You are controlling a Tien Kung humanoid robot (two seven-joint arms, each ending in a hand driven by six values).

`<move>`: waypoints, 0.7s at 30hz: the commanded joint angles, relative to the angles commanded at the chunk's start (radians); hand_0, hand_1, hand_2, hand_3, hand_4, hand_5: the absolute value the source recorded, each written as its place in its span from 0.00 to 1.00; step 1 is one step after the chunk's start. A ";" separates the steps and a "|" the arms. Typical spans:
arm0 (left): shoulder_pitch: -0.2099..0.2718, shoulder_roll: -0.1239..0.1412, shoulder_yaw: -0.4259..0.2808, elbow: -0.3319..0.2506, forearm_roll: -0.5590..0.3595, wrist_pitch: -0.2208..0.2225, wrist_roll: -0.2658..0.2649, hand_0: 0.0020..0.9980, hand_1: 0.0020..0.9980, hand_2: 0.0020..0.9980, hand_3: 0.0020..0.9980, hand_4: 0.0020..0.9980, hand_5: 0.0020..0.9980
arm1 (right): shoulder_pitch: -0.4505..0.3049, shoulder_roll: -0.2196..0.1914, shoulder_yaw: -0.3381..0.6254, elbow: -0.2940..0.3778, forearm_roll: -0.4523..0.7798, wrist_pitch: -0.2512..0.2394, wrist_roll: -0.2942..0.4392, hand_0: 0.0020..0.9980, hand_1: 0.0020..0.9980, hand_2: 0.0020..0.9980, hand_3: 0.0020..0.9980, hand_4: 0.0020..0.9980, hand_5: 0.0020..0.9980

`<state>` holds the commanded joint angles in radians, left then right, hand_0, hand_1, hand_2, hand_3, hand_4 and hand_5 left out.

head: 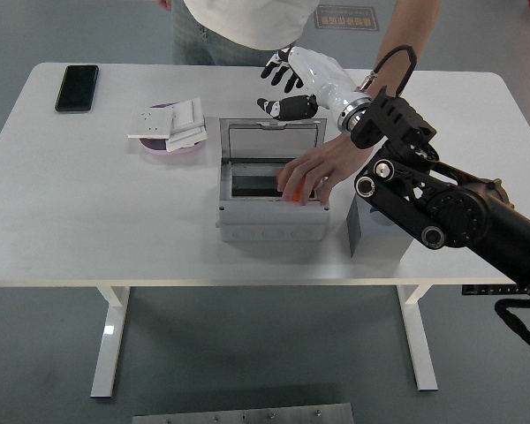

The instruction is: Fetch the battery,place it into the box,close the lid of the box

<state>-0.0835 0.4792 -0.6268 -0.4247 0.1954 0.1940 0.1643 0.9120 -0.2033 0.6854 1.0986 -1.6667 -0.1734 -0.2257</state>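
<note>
Take the grey box [271,190] as your landmark: it sits mid-counter [71,221] with its lid [274,141] still standing open at the far side. The orange battery [291,188] already lies inside the box, toward its right, so I judge the fetch and place steps done. What remains is closing the lid.

Your right hand [291,84] hovers just beyond the lid's top edge, above and behind the box. Its fingers are loosely curled and hold nothing; the thumb hangs close to the lid's rim, though you cannot tell from this view whether it touches. The left hand is not visible.

Note that a person's hand [314,172] reaches in from the far side and rests over the box's right part, fingers on or at the battery. Whether it is adjusting or lifting the battery cannot be told. With that hand in the opening, pushing the lid down looks risky.

Left of the box lie a pink plate [168,146] with white parts on it and, farther off, a phone [76,87].
</note>
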 joint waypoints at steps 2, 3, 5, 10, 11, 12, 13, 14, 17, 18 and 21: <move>-0.001 0.000 0.000 0.000 0.001 0.000 0.000 0.59 0.75 0.69 0.60 0.74 0.25 | -0.001 0.001 0.003 -0.003 0.019 -0.002 0.002 0.63 0.57 0.60 0.61 0.84 0.73; -0.001 0.001 -0.001 0.000 0.002 0.001 0.001 0.59 0.75 0.69 0.60 0.74 0.25 | -0.001 0.002 0.005 -0.004 0.027 -0.003 0.003 0.63 0.57 0.60 0.61 0.84 0.73; -0.002 0.001 -0.002 0.000 0.003 0.001 0.001 0.59 0.75 0.69 0.60 0.74 0.25 | -0.002 0.004 0.008 -0.008 0.046 -0.006 0.004 0.63 0.57 0.60 0.61 0.84 0.73; -0.005 0.001 -0.004 0.000 0.009 0.001 0.003 0.59 0.75 0.69 0.60 0.74 0.25 | -0.005 0.013 0.014 -0.019 0.071 -0.011 0.005 0.78 0.70 0.69 0.65 0.90 1.00; -0.006 0.001 -0.004 0.000 0.010 0.001 0.003 0.59 0.75 0.69 0.60 0.74 0.25 | -0.006 0.015 0.014 -0.021 0.075 -0.012 0.006 0.78 0.70 0.69 0.65 0.90 1.00; -0.006 0.001 -0.004 0.000 0.009 0.001 0.003 0.59 0.75 0.69 0.60 0.74 0.25 | -0.006 0.017 0.015 -0.024 0.078 -0.013 0.006 0.78 0.70 0.69 0.65 0.90 1.00; -0.007 0.001 -0.004 0.000 0.010 0.001 0.004 0.59 0.75 0.69 0.60 0.74 0.24 | -0.006 0.020 0.016 -0.026 0.082 -0.014 0.006 0.84 0.74 0.74 0.70 0.90 1.00; -0.008 0.002 -0.005 -0.001 0.012 0.001 0.004 0.59 0.75 0.69 0.60 0.74 0.24 | -0.007 0.023 0.016 -0.030 0.087 -0.016 0.006 0.84 0.74 0.74 0.70 0.90 1.00; -0.010 0.002 -0.007 -0.001 0.015 0.002 0.006 0.59 0.75 0.69 0.60 0.74 0.24 | -0.008 0.031 0.016 -0.040 0.103 -0.020 0.008 0.84 0.74 0.74 0.70 0.90 1.00; -0.011 0.002 -0.008 -0.001 0.017 0.001 0.007 0.59 0.75 0.69 0.60 0.74 0.24 | -0.009 0.034 0.016 -0.044 0.110 -0.021 0.009 0.84 0.74 0.74 0.70 0.90 1.00; -0.014 0.002 -0.009 -0.001 0.021 0.001 0.008 0.59 0.75 0.68 0.60 0.73 0.24 | -0.012 0.044 0.016 -0.057 0.129 -0.026 0.012 0.90 0.77 0.76 0.77 0.90 1.00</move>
<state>-0.0979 0.4814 -0.6359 -0.4254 0.2167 0.1948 0.1724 0.8998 -0.1597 0.7015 1.0414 -1.5376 -0.1990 -0.2138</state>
